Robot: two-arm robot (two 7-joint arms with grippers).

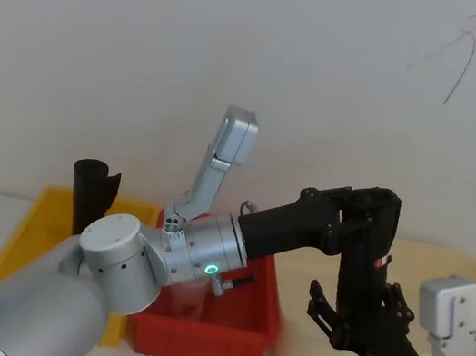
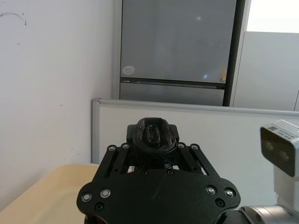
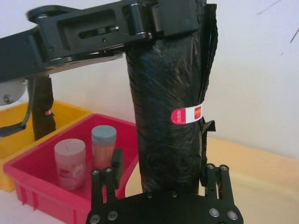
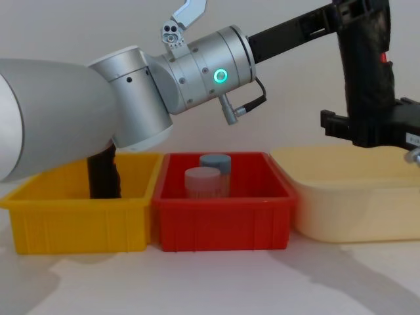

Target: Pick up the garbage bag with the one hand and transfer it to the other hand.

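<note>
White wall | left pincer clenches crinkled cylindrical garbage bag | right pincer spread astride

Left gripper reaches rightward, clamped tight; right gripper just beneath, jaws seemingly apart

**Three containers in a row, one roll held above**

A yellow plastic bin sits at the left, a red plastic bin is just beside it in the middle, and a cream plastic tub is on the right. A black notched-top plastic roll stands upright in the yellow bin. In the red bin, a pink cylindrical jar stands before a grey-lidded cylindrical jar. Above the tub hangs the black rolled-plastic garbage bag, upright. The left gripper clamps its top, and the right gripper has its fingers spread either side of the lower end.
</note>
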